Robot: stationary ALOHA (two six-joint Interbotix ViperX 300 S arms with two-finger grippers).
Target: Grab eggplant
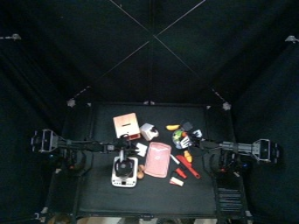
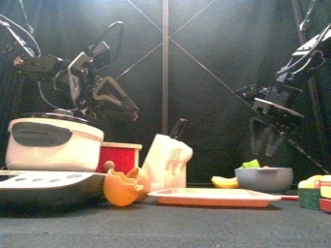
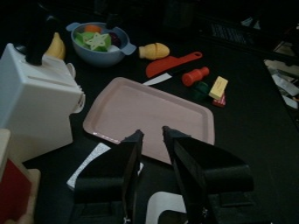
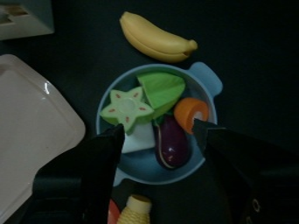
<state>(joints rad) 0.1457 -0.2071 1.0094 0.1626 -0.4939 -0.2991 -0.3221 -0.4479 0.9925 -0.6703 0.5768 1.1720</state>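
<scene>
Risks nudging star fruit or carrot instead, with right pincer wide open above eggplant crowded inside blue bowl.

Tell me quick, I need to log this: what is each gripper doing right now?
Left gripper: narrowly open, holding nothing, above the pink tray.
Right gripper: open wide over the eggplant in the bowl.
</scene>
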